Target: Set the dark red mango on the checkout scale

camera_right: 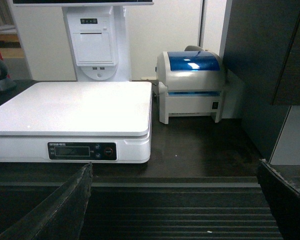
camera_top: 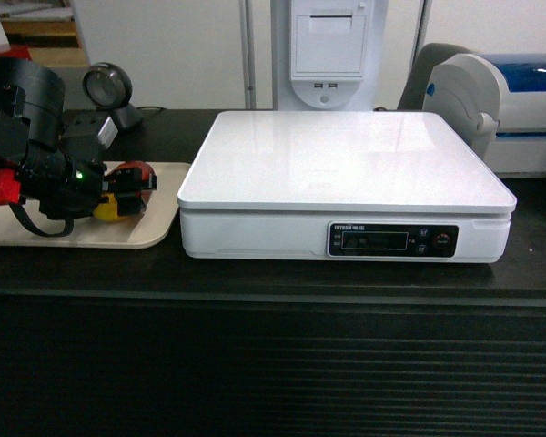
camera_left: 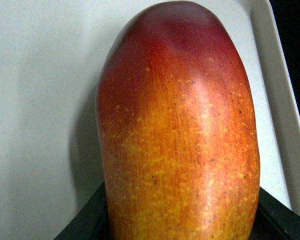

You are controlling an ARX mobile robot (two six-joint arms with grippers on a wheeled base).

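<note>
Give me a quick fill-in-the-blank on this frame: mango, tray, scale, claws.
1. The left claw is around the dark red mango, which sits over the beige ____.
2. The scale platform has ____ on it.
3. In the head view, the tray lies to the ____ of the scale.
4. The right claw's jaws stand ____.

Missing words: tray; nothing; left; open

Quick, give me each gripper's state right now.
Left gripper: closed on the mango, over the tray.
Right gripper: open, holding nothing, in front of the scale.
</note>
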